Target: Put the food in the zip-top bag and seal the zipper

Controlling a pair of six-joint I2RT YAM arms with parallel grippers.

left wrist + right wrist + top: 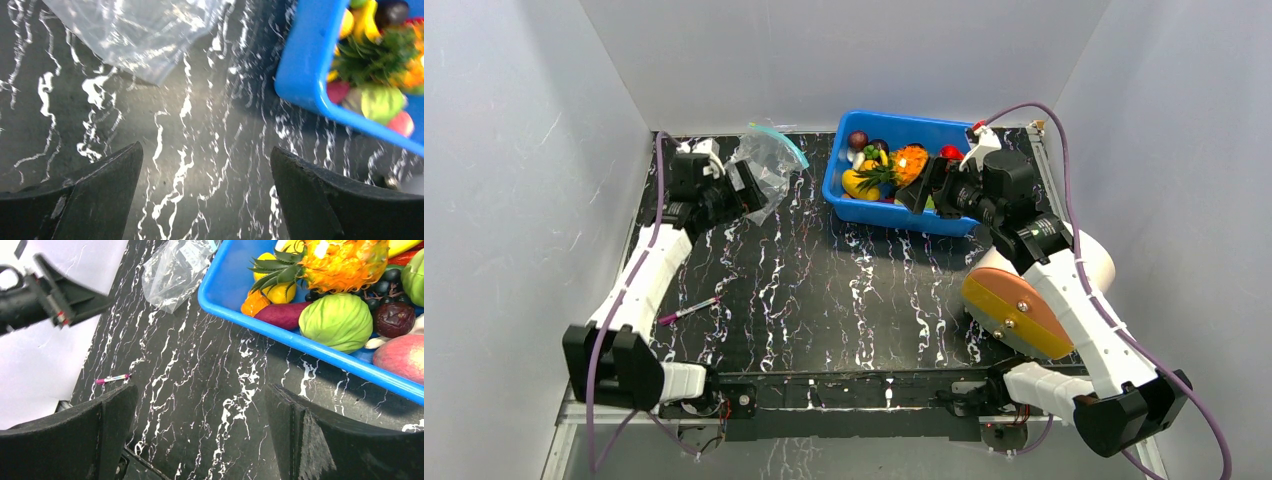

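The clear zip-top bag (769,165) lies crumpled at the back left of the table, its teal zipper strip (786,139) along the far edge. It also shows in the left wrist view (135,35) and the right wrist view (175,272). The food sits in a blue bin (849,200): a pineapple (345,260), green cabbage (336,321), banana (859,185) and other pieces. My left gripper (754,193) is open and empty high above the table, near the bag. My right gripper (921,190) is open and empty high above the bin's near side.
A pink marker (688,309) lies on the black marbled table at the left front. A yellow and orange disc (1016,312) sits by the right arm. White walls close in the table on three sides.
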